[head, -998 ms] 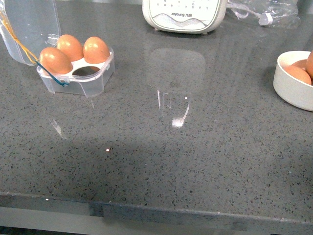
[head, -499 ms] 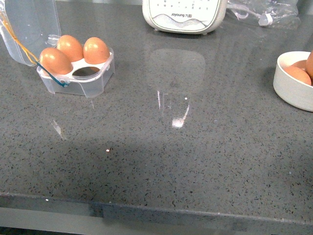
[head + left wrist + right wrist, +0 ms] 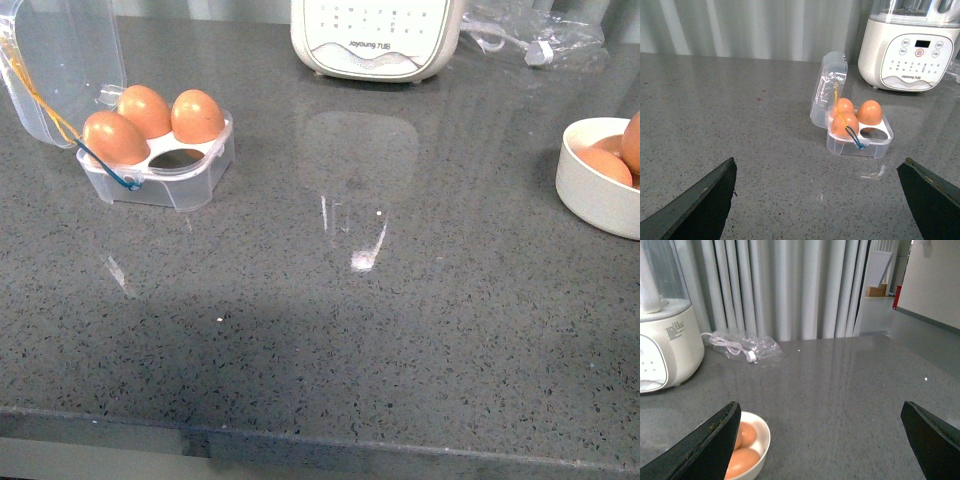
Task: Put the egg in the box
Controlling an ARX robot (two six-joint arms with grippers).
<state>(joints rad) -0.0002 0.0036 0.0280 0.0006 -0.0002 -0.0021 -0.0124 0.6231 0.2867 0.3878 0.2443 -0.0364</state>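
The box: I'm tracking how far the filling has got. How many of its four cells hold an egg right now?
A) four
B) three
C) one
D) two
B: in the front view the box holds three eggs, and the empty cell on its near side shows as a dark hole. The left wrist view shows the same count.

You've got a white Joyoung appliance at top center, a clear bag holding a white cable in the upper right, and a round white bowl at the right edge, all on speckled grey countertop.
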